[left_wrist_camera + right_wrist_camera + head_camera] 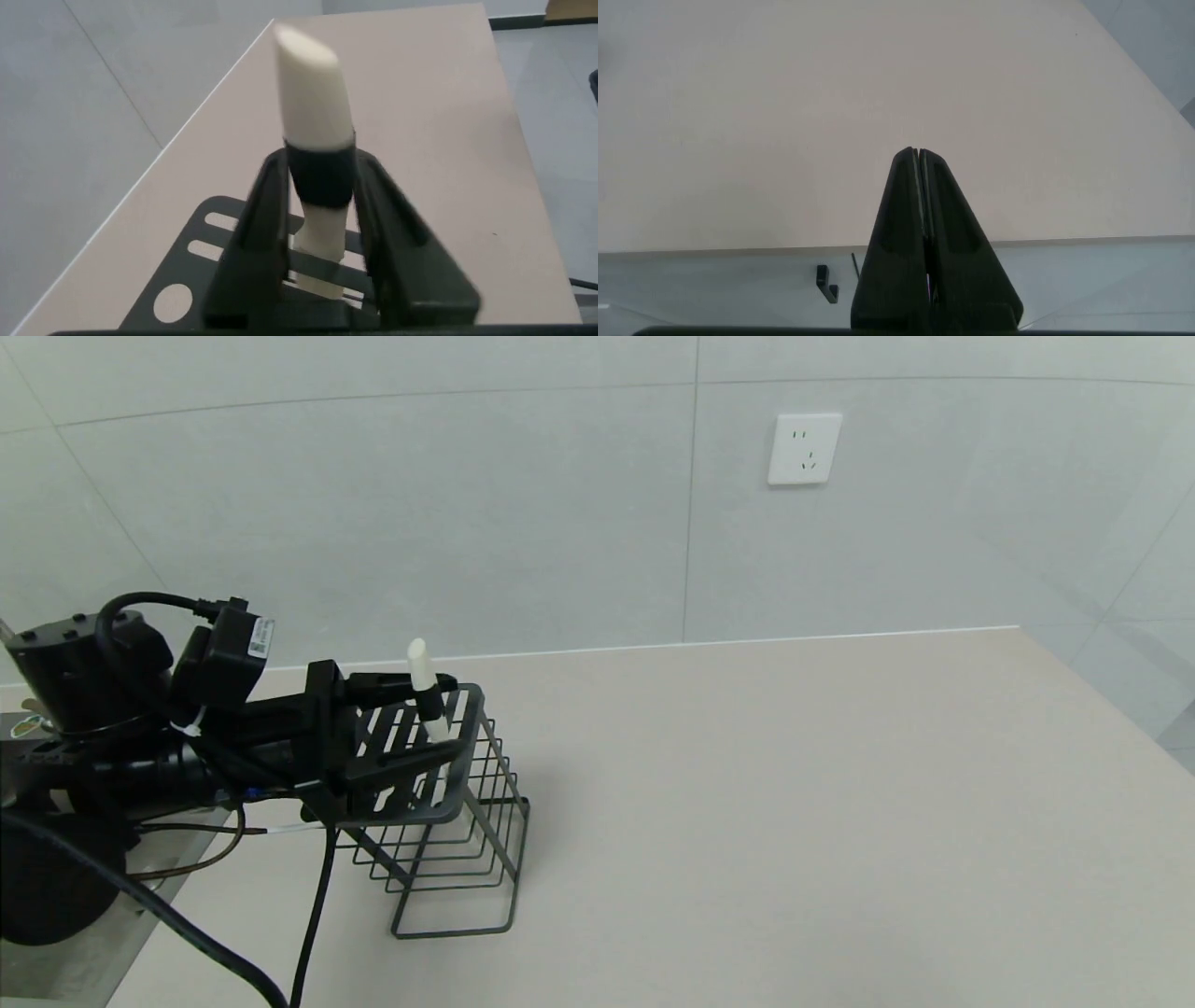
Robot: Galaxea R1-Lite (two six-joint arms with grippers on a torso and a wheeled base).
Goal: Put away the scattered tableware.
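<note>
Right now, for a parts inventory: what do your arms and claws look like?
Matte black left arm: bulky joints, looping black cables, a white printed label. Its black left claw has long flat fingers; the black right claw has tapering wedge fingers.

left arm (89, 667): matte black; looped black cables (149, 597); white label sticker (260, 637) | right gripper (919, 159): black, tapered
</note>
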